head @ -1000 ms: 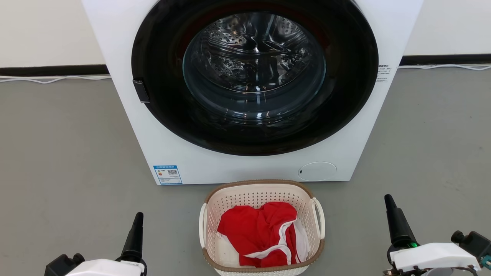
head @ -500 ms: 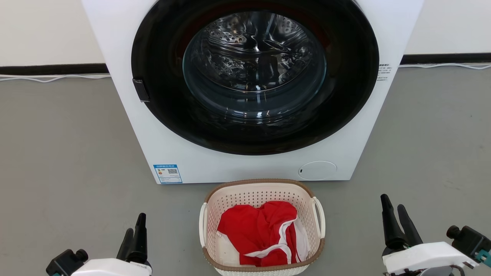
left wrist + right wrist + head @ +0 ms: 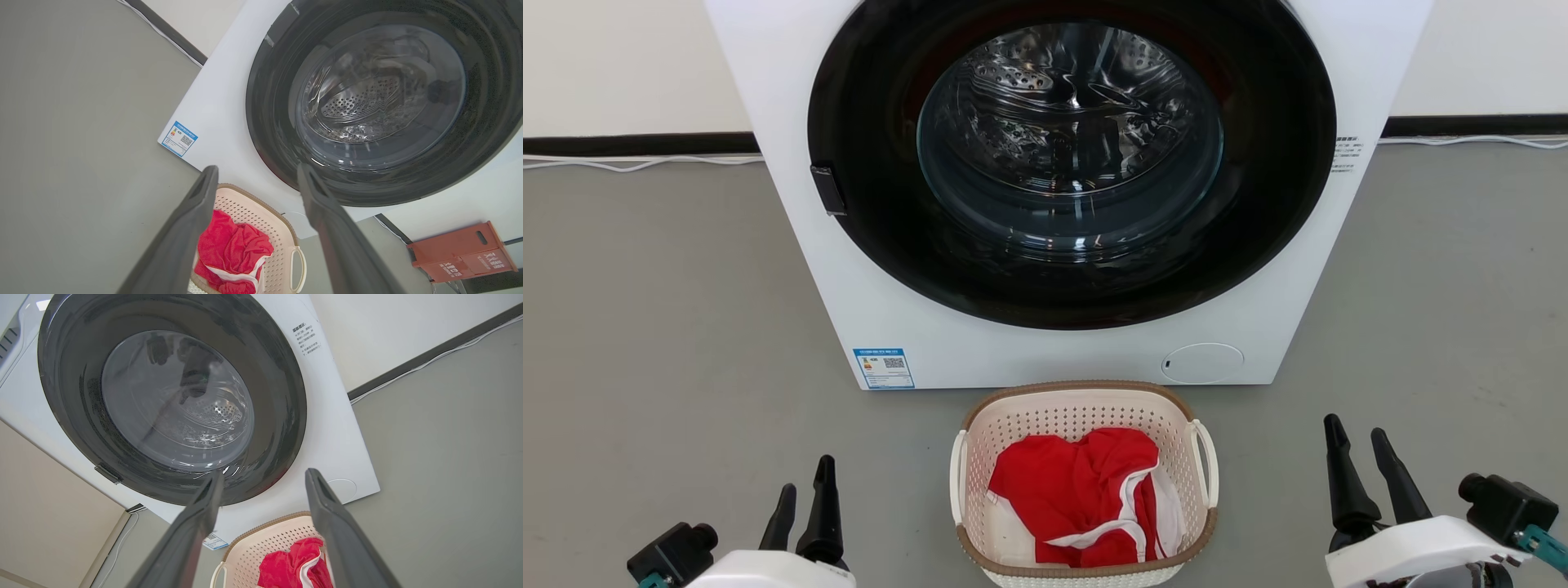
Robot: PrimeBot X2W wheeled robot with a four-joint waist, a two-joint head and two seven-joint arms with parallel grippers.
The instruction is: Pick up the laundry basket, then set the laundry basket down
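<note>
The laundry basket point(image 3: 980, 453), cream-white and perforated with a brown rim, stands on the grey floor just in front of the washing machine, red and white cloth point(image 3: 1078, 498) inside it. Its white loop handles sit on the left and right sides. My left gripper point(image 3: 805, 478) is open at the lower left, apart from the basket's left handle. My right gripper point(image 3: 1356, 431) is open at the lower right, clear of the right handle. The left wrist view has the basket point(image 3: 249, 206) low between the spread fingers, and the right wrist view has the basket point(image 3: 261, 547) at its bottom edge.
A white front-loading washing machine point(image 3: 1298, 245) with a large dark round door point(image 3: 1070, 155) stands right behind the basket. A cable point(image 3: 637, 163) runs along the wall base. An orange-brown box point(image 3: 461, 251) sits beside the machine. Grey floor point(image 3: 645, 327) lies to both sides.
Both grippers have opened: each showed one closed dark tip a second ago, and two spread fingers now. The whole head view shifted slightly.
</note>
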